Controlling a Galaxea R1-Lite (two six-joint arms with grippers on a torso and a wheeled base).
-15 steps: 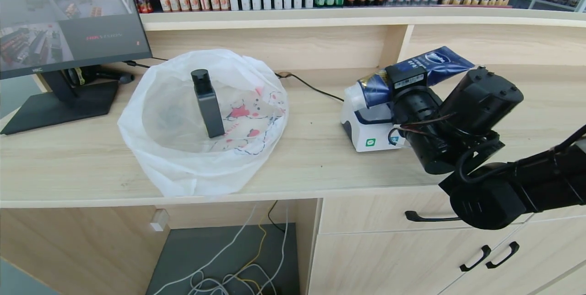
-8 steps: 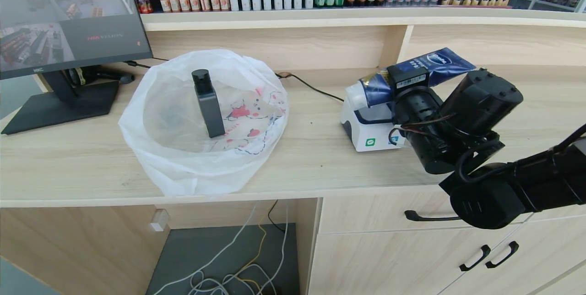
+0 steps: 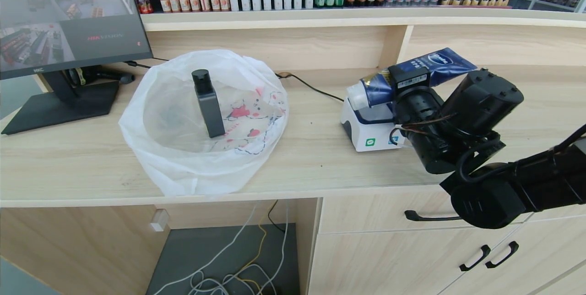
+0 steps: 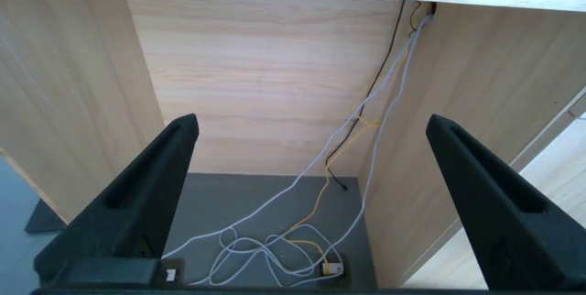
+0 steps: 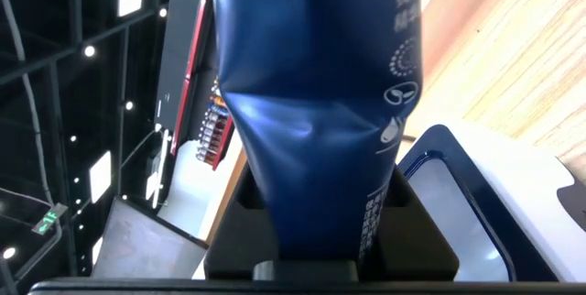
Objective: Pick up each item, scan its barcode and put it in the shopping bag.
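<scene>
Tube (image 3: 437,65) is partly hidden by right pincer (image 5: 320,199).

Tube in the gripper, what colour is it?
Dark blue tube, clearest in the right wrist view.

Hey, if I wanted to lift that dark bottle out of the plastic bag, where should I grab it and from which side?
Grip the dark bottle on its upper body, just below the cap, across its narrow faces, coming straight down from above. It stands upright inside the shopping bag, whose raised walls ring it, so a sideways approach would likely snag plastic; the top is free.
</scene>
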